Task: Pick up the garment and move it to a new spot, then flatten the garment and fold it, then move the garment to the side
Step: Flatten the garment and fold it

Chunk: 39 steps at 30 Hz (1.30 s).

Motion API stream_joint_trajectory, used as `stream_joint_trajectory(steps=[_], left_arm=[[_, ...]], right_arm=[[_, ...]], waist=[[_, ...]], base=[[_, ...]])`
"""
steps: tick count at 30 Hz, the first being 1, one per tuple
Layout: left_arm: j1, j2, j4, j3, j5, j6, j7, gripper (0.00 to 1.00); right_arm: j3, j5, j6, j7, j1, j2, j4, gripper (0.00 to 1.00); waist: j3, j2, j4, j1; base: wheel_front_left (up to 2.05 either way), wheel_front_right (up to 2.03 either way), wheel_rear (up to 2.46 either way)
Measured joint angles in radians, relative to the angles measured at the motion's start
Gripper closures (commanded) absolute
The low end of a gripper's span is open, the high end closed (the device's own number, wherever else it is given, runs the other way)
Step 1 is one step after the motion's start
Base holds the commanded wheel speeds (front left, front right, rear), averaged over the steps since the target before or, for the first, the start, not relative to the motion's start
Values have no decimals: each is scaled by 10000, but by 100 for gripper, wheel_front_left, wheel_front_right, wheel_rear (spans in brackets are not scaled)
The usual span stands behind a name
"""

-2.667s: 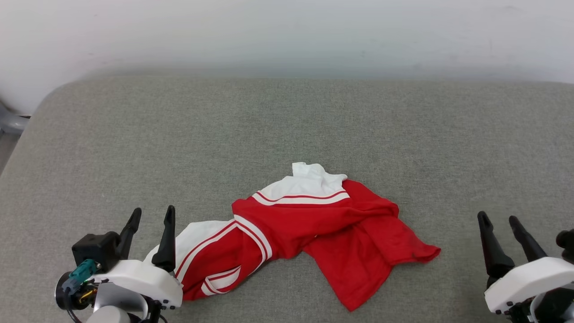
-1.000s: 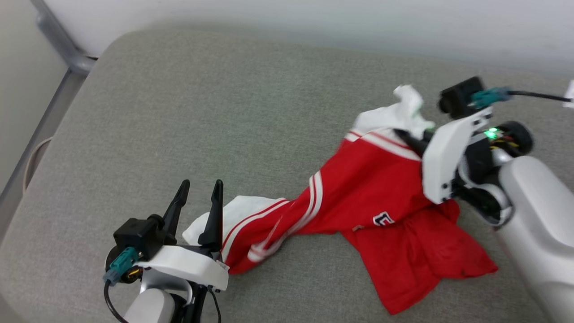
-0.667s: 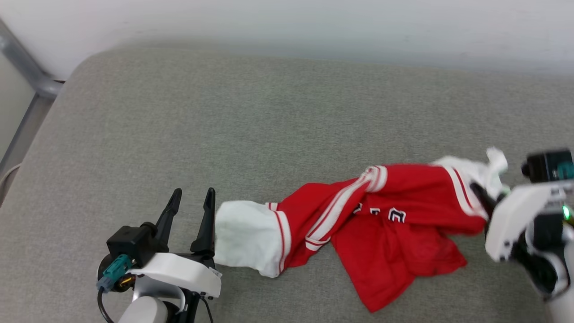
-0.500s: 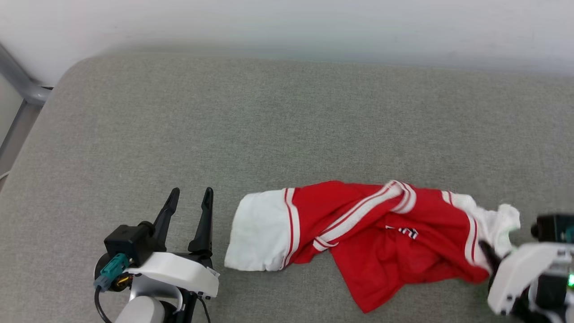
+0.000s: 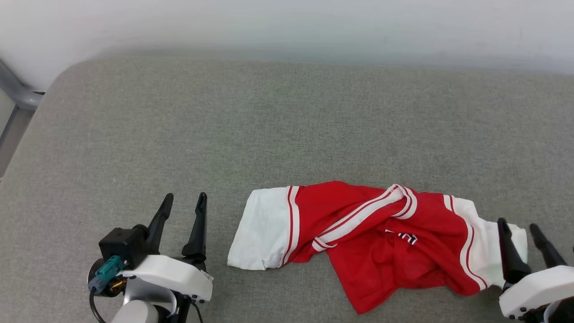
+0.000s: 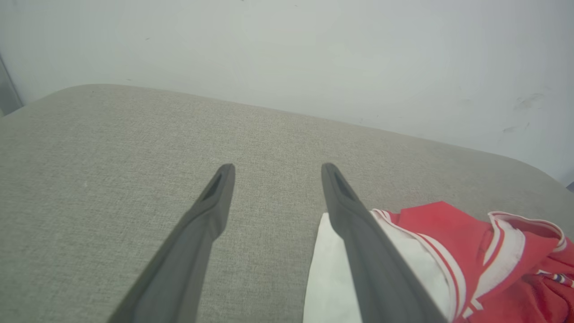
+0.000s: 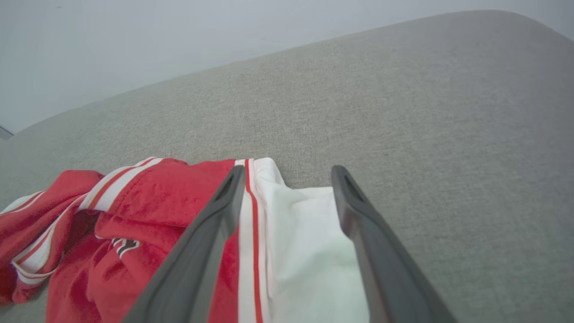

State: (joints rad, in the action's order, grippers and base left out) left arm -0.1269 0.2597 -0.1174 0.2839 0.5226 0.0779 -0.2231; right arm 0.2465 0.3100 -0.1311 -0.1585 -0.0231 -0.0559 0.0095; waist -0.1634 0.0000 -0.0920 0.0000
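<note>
Grey woven cushion surface (image 5: 287, 125), rounded corners; pale wall (image 5: 287, 27) behind; grey metal bar (image 5: 20, 96) far left.

Folds of the garment (image 5: 358, 255) hide most of its black lettering (image 5: 400, 236)

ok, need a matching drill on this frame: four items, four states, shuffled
Items
1. left end effector
2. right end effector
3. garment
4. cushion

States
A. crumpled, red and white, gripped by nothing
B. open, at the white sleeve on the robot's right
C. grey, lies under the rest
D. open, beside the white sleeve on the robot's left, apart from it

Pairs: 1-D, 2-B, 3-A, 4-C
</note>
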Motion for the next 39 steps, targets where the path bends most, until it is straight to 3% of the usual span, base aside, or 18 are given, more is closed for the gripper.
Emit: stream_joint_trajectory(steps=[7,10,17,23,37,38,39], left_arm=[[217,167,-125,-77,272,42,458,0],[268,397,-127,40,679,-104,1597,0],[-60,1350,209,535,1762,-568,5323,0],[-409,1680,479,1225,2150,-709,7526,0],[-1860,1992,-725,2291,1578,-1139,9216,0],[-1908,2013,-757,2378,1567,-1198,9354,24],[-1978,2038,-765,2464,1549,-1269,9469,69]], right_arm=[[-184,-405,0,1162,-39,33,-690,0],[-537,-504,0,1179,-281,35,-1051,0],[-1103,-683,0,771,-708,44,-1883,0],[-1396,-518,0,702,-779,46,-2073,0],[-1561,-123,0,1070,-340,46,-1799,0],[-1549,-84,0,1087,-327,48,-1737,0],[-1511,-69,0,1108,-323,46,-1684,0]], waist=[[400,0,-11,-1],[608,0,-20,-1],[794,0,54,-1],[666,0,395,0],[-515,0,1205,0],[-577,0,1254,1],[-627,0,1304,0]], base=[[0,0,0],[0,0,0],[0,0,0],[0,0,0],[0,0,0],[0,0,0],[0,0,0]])
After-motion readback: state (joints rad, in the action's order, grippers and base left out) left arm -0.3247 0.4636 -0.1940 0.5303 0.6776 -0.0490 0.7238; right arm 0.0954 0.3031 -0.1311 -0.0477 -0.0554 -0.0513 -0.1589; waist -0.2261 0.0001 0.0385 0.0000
